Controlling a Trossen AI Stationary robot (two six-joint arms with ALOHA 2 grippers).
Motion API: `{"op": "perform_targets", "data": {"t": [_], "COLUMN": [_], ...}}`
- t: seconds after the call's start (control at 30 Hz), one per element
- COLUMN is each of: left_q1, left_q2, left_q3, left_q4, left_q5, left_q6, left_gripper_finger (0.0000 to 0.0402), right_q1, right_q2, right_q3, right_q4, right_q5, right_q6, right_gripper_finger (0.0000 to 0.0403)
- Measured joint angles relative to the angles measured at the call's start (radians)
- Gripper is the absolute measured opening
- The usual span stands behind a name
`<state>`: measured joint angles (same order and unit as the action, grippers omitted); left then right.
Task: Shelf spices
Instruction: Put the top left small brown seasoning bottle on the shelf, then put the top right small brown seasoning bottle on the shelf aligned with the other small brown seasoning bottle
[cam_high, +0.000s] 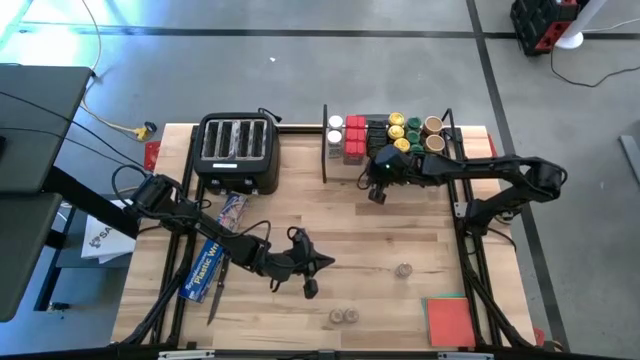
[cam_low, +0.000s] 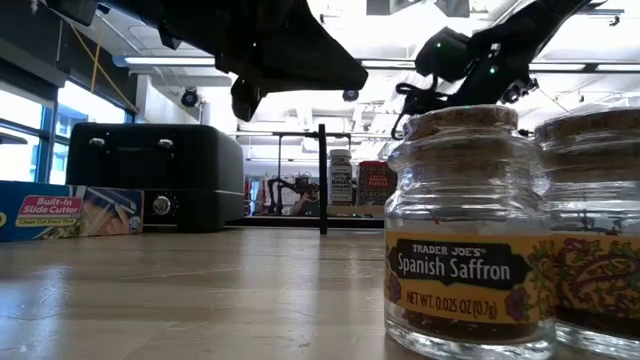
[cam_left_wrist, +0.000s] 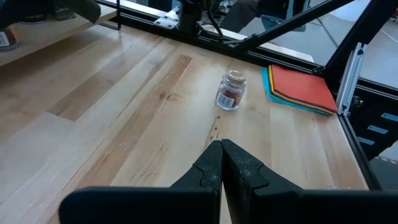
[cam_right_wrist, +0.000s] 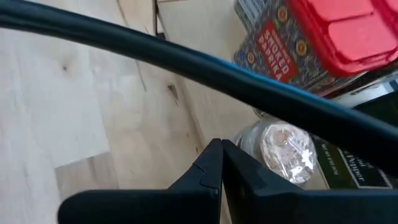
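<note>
The spices mostly stand on the shelf (cam_high: 470, 145) at the table's far right: white-lidded jars (cam_high: 336, 128), red tins (cam_high: 355, 140), black boxes (cam_high: 377, 132), and yellow-, green- and tan-lidded jars (cam_high: 413, 127). One tiny clear jar (cam_high: 403, 269) (cam_left_wrist: 231, 91) stands alone on the table. Two more (cam_high: 345, 316) (cam_low: 462, 230) stand near the near edge. My left gripper (cam_high: 310, 278) (cam_left_wrist: 221, 146) is shut over mid-table, left of the lone jar. My right gripper (cam_high: 377, 193) (cam_right_wrist: 221, 146) is shut at the shelf's front edge, beside a small jar (cam_right_wrist: 283, 146) and a red tin (cam_right_wrist: 348, 31). My right gripper's shut fingertips (cam_right_wrist: 211, 155) end right beside the small jar's lid (cam_right_wrist: 267, 140). I cannot tell whether they touch it. My left gripper touches nothing.
A black toaster (cam_high: 238, 150) stands at the far left. A long blue wrap box (cam_high: 207, 262) lies under the left arm. A flat red pad (cam_high: 450, 320) (cam_left_wrist: 301, 87) lies at the near right corner. A black cable (cam_right_wrist: 186, 62) of the right arm crosses the right wrist view.
</note>
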<state>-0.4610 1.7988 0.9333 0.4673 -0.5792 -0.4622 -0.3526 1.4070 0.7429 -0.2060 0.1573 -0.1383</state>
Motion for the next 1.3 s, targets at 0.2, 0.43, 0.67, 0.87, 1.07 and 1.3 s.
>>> {"op": "perform_targets", "data": {"t": [0.2, 0.43, 0.67, 0.87, 1.07, 1.3], "left_q1": [0.000, -0.004, -0.011, -0.012, -0.011, -0.003], "left_q2": [0.000, 0.000, 0.000, 0.000, 0.000, 0.000], "left_q3": [0.000, 0.000, 0.000, 0.000, 0.000, 0.000], "left_q4": [0.000, -0.001, -0.002, -0.002, -0.002, -0.001], "left_q5": [0.001, 0.000, 0.000, 0.000, -0.007, -0.009], "left_q6": [0.000, -0.001, 0.000, 0.001, 0.002, 0.003], "left_gripper_finger": [0.0000, 0.0000, 0.0000, 0.0000, 0.0000, 0.0000], "right_q1": [0.058, 0.229, 0.556, 0.786, 0.911, 0.971], "right_q2": [-0.045, -0.146, -0.274, -0.303, -0.255, -0.182], "right_q3": [0.026, 0.093, 0.101, 0.095, 0.094, 0.094], "right_q4": [-0.017, -0.124, -0.320, -0.486, -0.514, -0.474], "right_q5": [0.002, 0.002, 0.006, 0.017, -0.229, -0.239], "right_q6": [0.017, 0.054, 0.185, 0.449, 0.542, 0.617], "right_gripper_finger": [0.0002, 0.0002, 0.0002, 0.0005, 0.0049, 0.0062]}}
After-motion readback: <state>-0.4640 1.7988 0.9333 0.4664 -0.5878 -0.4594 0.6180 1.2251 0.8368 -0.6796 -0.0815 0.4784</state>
